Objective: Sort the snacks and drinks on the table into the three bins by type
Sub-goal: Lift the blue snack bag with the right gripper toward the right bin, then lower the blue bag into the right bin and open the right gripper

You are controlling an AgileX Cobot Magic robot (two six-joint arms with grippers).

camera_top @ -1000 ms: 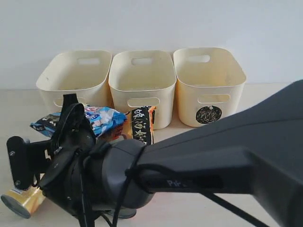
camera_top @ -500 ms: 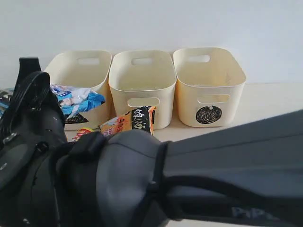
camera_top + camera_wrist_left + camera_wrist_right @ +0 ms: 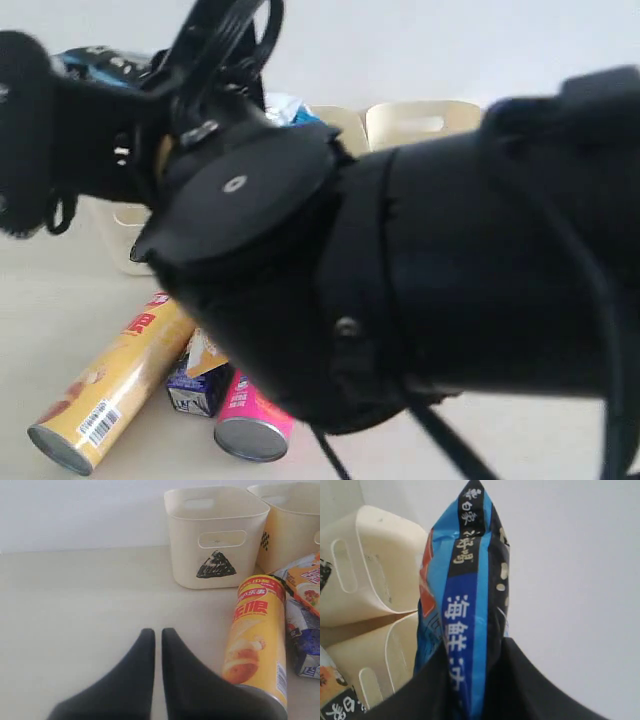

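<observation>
The pale beige, faintly wood-grained bench top (image 3: 75, 605) runs back to a plain white wall (image 3: 75, 510). Cream plastic tubs with handle cut-outs stand in a row along that back edge. One is marked with a black scribbled triangle (image 3: 216, 535) and its neighbour with a scribbled square (image 3: 295, 520). Only the rim of the third tub (image 3: 425, 120) shows behind the large black right arm.

Forward of the triangle tub, a tall yellow chip tube (image 3: 257, 635) lies on its side, one metal end towards the front edge. A small dark purple drink carton (image 3: 198, 388) sits between it and a pink-red chip tube (image 3: 250, 425). An orange crinkly bag (image 3: 310, 582) lies in front of the square tub.

The left gripper (image 3: 157, 631) has its black fingers drawn together with nothing between them. It is over bare bench, and the yellow tube is just beside it.

The right gripper (image 3: 472, 647) is clenched on a crinkly blue snack bag (image 3: 465, 580). The bag is pinched at its lower part and stands up past the fingertips. It is lifted clear of the bench, up above the tubs' rims.
</observation>
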